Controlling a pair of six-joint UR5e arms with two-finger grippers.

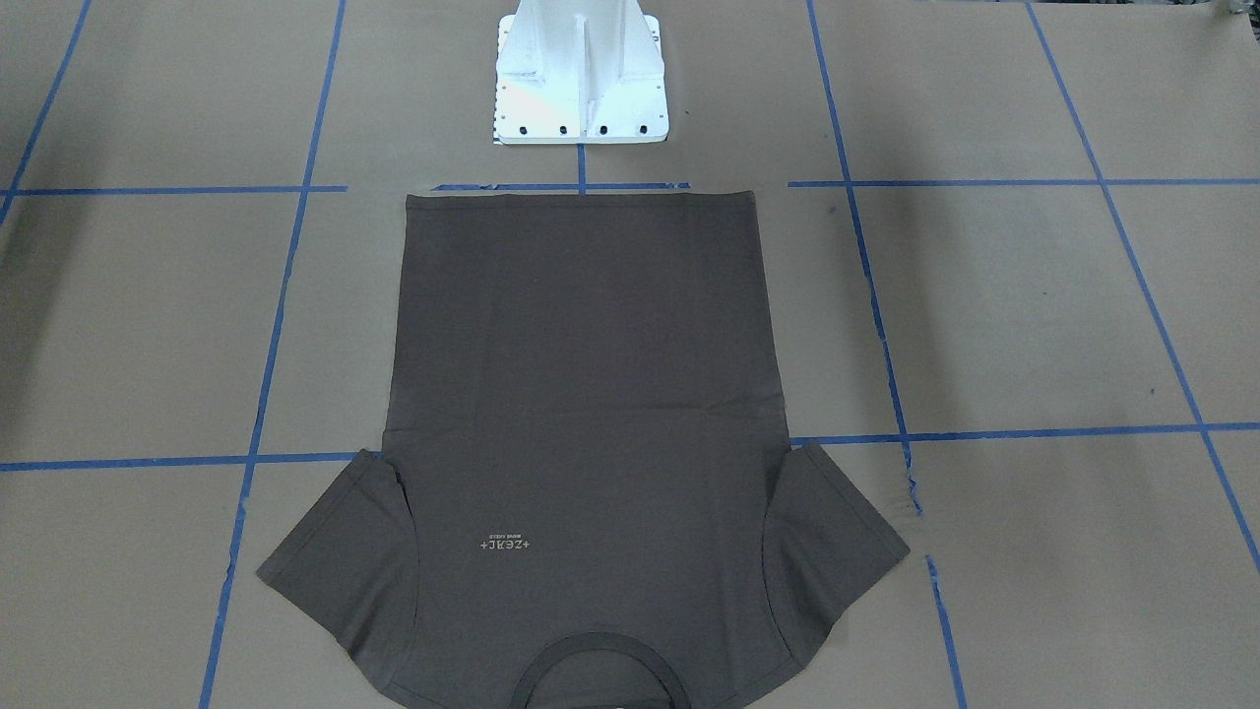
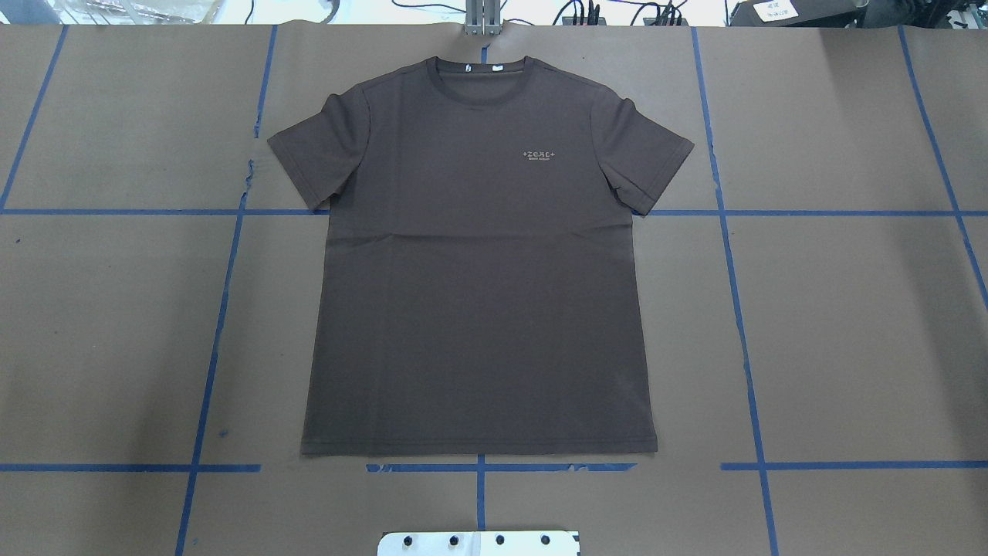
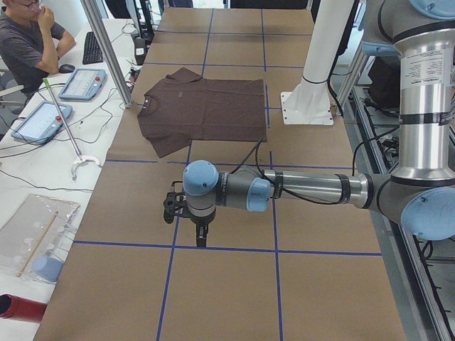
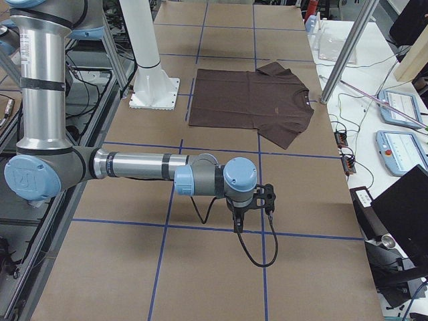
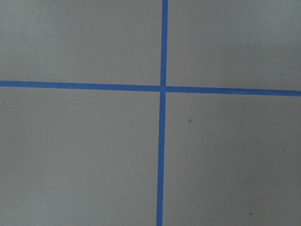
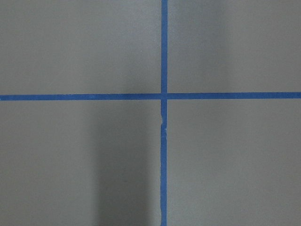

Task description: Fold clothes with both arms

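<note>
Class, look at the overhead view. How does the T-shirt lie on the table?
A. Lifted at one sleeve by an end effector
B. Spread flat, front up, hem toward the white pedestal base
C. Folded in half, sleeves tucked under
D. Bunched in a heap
B: the T-shirt is spread out flat with both sleeves out, its chest logo facing up and its hem nearest the white pedestal base.

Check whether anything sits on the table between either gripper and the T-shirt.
Nothing visible does. The left gripper and the right gripper each hang over the paper-covered table, off opposite sides of the T-shirt. Only brown paper and blue tape lines lie between each gripper and the shirt.
</note>
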